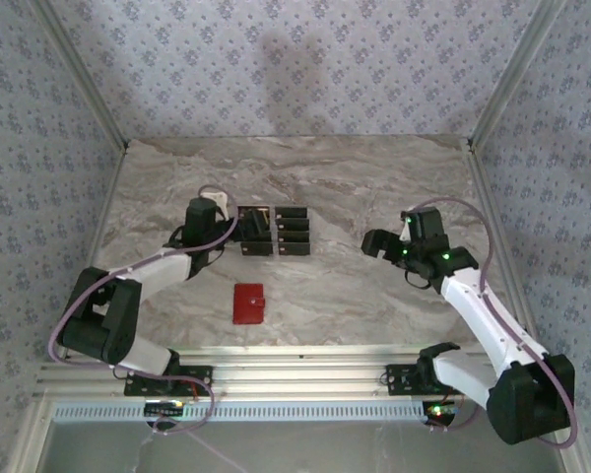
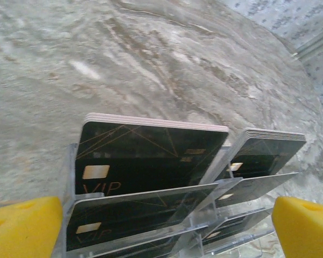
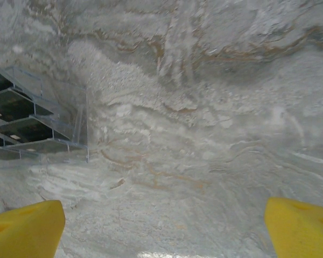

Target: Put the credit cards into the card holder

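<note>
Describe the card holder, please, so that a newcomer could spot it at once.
Start at the marble table and look toward its near edge, left of centre. There lies the card holder, a small, roughly square wallet, lying flat. It is the one red thing, set apart from the clear rack of black cards farther back.

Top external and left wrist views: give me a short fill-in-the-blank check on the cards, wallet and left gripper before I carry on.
1. The credit cards sit in a clear rack with ___ columns.
2. The gold lettering on the front card reads ___.
3. The card holder lies on the table nearer the ___ arm's base.
4. The left gripper faces the cards with its fingers ___.
Missing words: two; VIP; left; open.
</note>
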Action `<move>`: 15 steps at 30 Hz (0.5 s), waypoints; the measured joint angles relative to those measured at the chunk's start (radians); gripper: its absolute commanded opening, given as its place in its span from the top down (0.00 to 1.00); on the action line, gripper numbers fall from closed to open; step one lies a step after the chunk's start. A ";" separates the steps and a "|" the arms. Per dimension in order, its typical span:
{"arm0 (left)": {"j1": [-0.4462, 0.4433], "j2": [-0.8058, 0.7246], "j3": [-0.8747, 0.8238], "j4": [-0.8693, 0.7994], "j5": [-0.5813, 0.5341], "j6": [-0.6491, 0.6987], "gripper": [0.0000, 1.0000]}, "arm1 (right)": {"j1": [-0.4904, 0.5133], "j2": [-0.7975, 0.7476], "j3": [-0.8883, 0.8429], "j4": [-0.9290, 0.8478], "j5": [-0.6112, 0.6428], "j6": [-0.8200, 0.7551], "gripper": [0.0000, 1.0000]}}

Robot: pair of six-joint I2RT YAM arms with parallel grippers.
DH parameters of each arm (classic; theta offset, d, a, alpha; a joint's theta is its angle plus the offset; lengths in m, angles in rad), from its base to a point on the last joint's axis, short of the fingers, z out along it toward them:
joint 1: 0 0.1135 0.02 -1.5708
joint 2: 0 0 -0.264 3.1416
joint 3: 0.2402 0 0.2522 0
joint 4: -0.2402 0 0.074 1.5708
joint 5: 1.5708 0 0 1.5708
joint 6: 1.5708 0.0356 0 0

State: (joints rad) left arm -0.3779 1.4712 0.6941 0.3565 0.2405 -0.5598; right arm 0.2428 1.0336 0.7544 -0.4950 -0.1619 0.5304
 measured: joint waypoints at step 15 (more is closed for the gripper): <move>-0.182 0.053 0.065 0.051 -0.072 -0.009 0.00 | 0.048 0.177 0.111 -0.014 -0.007 -0.015 0.06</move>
State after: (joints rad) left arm -0.5598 1.5242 0.7593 0.4080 0.1684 -0.5690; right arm 0.2905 1.2102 0.8654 -0.5087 -0.1688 0.5152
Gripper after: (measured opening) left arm 0.997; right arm 0.944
